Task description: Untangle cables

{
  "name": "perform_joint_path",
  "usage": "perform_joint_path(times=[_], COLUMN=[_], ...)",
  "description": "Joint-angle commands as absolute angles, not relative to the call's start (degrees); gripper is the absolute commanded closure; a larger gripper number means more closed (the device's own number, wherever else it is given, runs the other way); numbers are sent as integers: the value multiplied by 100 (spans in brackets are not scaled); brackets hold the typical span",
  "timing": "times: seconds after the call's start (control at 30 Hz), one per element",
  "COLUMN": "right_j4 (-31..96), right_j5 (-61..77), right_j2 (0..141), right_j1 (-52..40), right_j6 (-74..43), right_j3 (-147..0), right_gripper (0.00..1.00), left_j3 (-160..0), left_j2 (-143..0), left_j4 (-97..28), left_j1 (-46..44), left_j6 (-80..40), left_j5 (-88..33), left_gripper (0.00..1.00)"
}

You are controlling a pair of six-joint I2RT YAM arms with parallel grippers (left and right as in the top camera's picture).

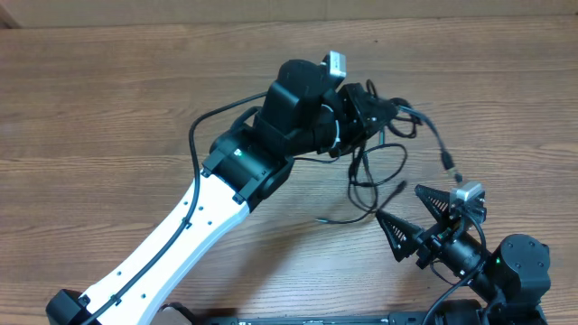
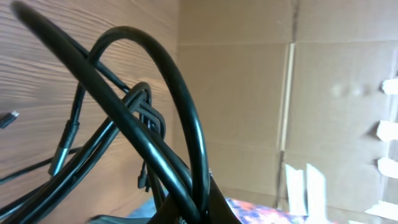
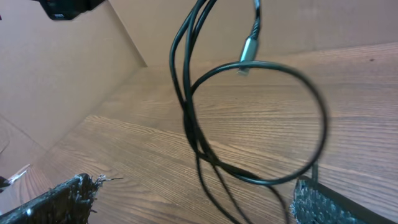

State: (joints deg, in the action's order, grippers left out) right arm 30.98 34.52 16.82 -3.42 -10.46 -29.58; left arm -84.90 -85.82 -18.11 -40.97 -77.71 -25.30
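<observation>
The cables are thin black cords bunched into a tangle that hangs in loops over the wooden table. My left gripper is shut on the top of the bunch; in the left wrist view the cables arch up out of its closed jaws. One plug end trails right, and a loose end hangs above the table. My right gripper stands open just below the loops. In the right wrist view a cable loop with a silver-tipped plug hangs between its wide-apart fingers, touching neither.
A cardboard wall stands behind the table. The left arm's white link crosses the lower left, with its own thicker black cable arching off it. The right arm's wrist sits at the bottom right.
</observation>
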Motion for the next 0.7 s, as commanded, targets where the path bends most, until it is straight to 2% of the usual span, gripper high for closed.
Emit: perform_joint_path(times=[0.0, 0.53, 0.57, 0.6, 0.67], right_j4=[3065, 3026, 3026, 3028, 3030], right_j5=[3527, 3461, 3461, 3461, 3461], right_j2=[1680, 1680, 1680, 1680, 1680], right_j1=[-325, -325, -325, -325, -325], right_j6=[-991, -993, -993, -993, -993], right_j3=[-3002, -2998, -2998, -2998, -2998], right_gripper=[0, 1, 6, 21, 44], left_j3=[-8641, -8641, -8641, -8641, -8641], left_j2=[-8501, -8501, -8501, -8501, -8501], left_j4=[-1667, -1116, -1105, -1083, -1050], left_j1=[-4340, -5422, -5450, -5478, -5489], left_j6=[-8296, -9024, -9024, -9021, -9024], left_j5=[-2484, -2078, -2025, -1975, -1931], left_gripper=[96, 96, 96, 96, 96])
